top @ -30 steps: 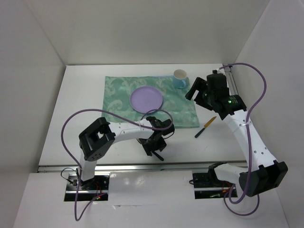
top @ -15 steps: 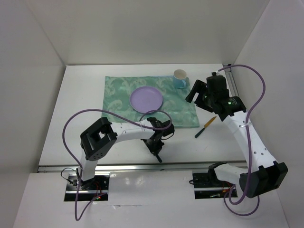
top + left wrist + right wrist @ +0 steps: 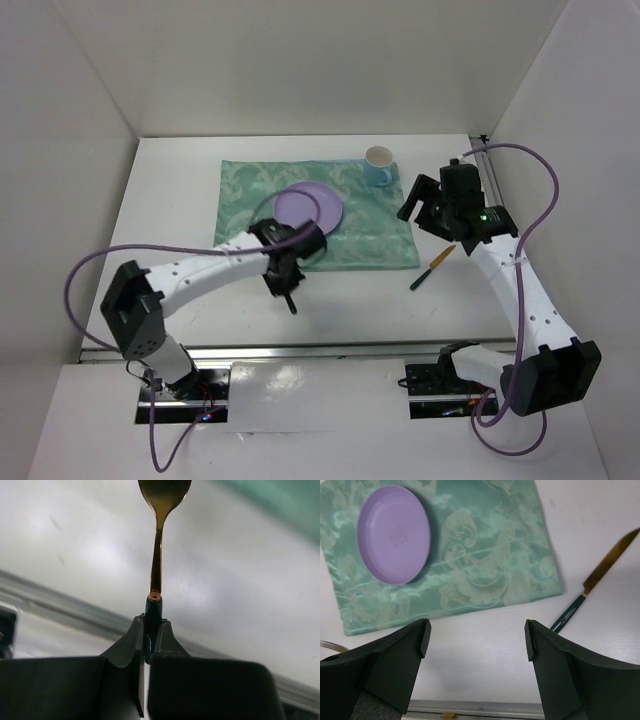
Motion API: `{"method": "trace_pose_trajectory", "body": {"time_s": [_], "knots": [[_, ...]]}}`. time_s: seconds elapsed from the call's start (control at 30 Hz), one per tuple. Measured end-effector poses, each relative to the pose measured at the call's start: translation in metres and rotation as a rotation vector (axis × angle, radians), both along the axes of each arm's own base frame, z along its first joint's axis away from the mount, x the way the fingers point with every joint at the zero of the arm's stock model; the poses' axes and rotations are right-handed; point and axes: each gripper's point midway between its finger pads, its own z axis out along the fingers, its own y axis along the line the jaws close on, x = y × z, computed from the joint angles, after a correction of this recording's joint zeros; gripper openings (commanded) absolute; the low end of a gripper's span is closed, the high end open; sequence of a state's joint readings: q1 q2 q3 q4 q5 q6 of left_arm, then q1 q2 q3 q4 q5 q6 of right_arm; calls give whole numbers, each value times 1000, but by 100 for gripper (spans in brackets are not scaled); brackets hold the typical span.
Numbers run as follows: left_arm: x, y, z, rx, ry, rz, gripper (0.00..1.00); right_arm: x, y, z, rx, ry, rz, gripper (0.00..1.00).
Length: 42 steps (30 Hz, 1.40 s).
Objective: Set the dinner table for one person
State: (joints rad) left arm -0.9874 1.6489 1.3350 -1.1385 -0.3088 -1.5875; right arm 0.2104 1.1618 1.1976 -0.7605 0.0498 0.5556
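On the large white rectangular dinner table (image 3: pixel 180 200), a round lilac plate (image 3: pixel 310 208) is sitting on the teal patterned cloth mat (image 3: pixel 370 235), with a pale-blue cup (image 3: pixel 379 163) at its far corner. The left gripper (image 3: pixel 152 625) is clamping a gold, dark-handled fork (image 3: pixel 157 555) by the mat's near edge. The right gripper (image 3: pixel 476 630) is hovering wide open, holding nothing. The fork and the askew gold-bladed knife (image 3: pixel 432 267) are seemingly awaiting placement.

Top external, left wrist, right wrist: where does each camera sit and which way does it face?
Top external: above and behind the bases, looking down on the dinner table; both arms show.
Left wrist: on the left arm, looking along the left tool, shut on a fork.
Right wrist: looking down past the right tool, open.
Shared: top and right-wrist views both show the purple plate, mat and knife.
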Motion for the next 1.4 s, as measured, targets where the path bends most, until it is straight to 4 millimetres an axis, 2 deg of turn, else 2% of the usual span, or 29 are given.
{"method": "trace_pose_trajectory", "body": {"time_s": [0.07,0.13,0.23,0.3,0.37,0.43,0.63,0.73,0.83,0.97,1.2,1.4], "knots": [[35,34,18,3,-54,13,0,-3,-4,-14,-4,33,-10,88],[75,78,33,30,-117,35,0,-7,-10,-30,-11,74,-27,88],[116,137,43,137,-146,49,0,-13,-19,-49,-19,125,-53,88],[141,162,46,207,-136,14,0,-15,-25,-56,-19,143,-72,88],[167,172,44,255,-108,-37,0,-15,-31,-59,-18,149,-89,88],[196,174,37,287,-96,-91,0,-13,-34,-59,-16,145,-100,88],[254,161,-2,314,-33,-237,0,-9,-37,-68,-14,157,-115,88],[269,154,-20,298,-9,-288,0,-13,-39,-86,-18,200,-129,87],[275,150,-33,274,13,-321,0,-21,-42,-104,-21,251,-144,87],[274,150,-43,234,41,-341,0,-25,-47,-119,-26,295,-167,87],[268,157,-58,206,72,-331,0,-25,-51,-128,-40,303,-180,87],[257,160,-71,208,111,-335,0,-40,-54,-150,-44,360,-197,87]]}}
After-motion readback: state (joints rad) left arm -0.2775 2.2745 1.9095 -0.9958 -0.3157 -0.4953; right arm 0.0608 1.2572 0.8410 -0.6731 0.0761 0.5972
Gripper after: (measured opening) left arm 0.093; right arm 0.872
